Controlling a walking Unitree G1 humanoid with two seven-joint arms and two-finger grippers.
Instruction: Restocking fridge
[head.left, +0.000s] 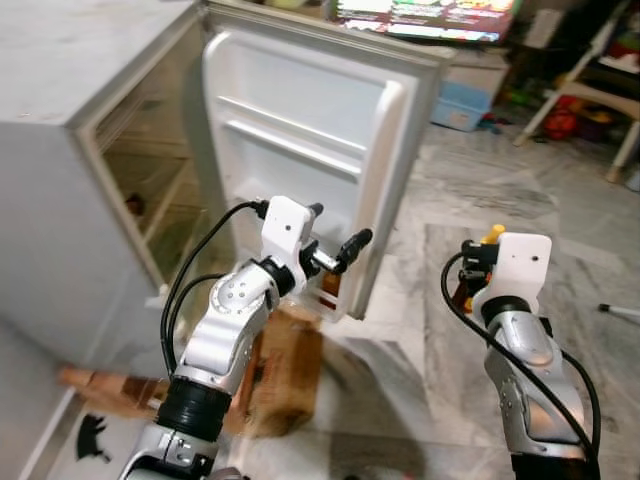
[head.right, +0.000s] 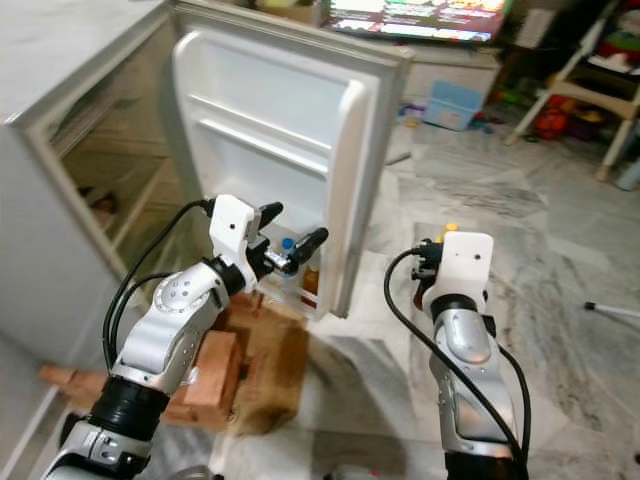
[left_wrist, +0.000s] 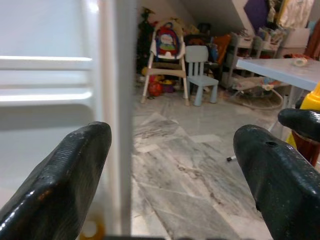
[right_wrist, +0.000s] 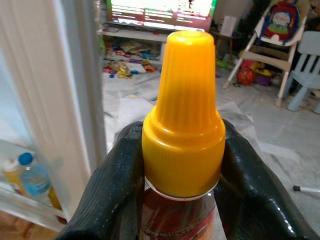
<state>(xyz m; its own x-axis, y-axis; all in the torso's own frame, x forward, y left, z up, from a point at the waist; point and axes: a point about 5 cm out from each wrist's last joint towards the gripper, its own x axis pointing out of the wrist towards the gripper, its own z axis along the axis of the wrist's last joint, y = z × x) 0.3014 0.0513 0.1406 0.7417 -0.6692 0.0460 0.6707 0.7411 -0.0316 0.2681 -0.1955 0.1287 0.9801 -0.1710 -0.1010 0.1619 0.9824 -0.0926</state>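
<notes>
Right hand (right_wrist: 182, 165): clenched on the neck of a sauce bottle (right_wrist: 182, 120), black fingers (right_wrist: 117, 185) pressed on either side of the base of its yellow cap; raised over the marble floor (head.left: 480, 300), to the right of the fridge door.
Sauce bottle: upright in the right hand, yellow cap on top, dark reddish contents below; apart from the fridge.
Left hand (head.left: 335, 240): released, fingers (left_wrist: 65, 185) spread wide with nothing between them; held up in front of the lower part of the open door.
Fridge (head.left: 80, 170): white, at the robot's left, interior shelves visible.
Fridge door (head.left: 310, 130): swung wide open, upper racks bare; the bottom rack holds a small blue-capped bottle (right_wrist: 32, 175) and a yellow-capped one beside it.
Cardboard boxes (head.right: 250, 370): on the floor beneath the left arm, near the foot of the door.
Background: a lit screen (head.left: 430, 18), a blue bin (head.left: 462, 105), a high chair (left_wrist: 167, 55) and a small blue chair (left_wrist: 202, 72) well apart from the fridge.
</notes>
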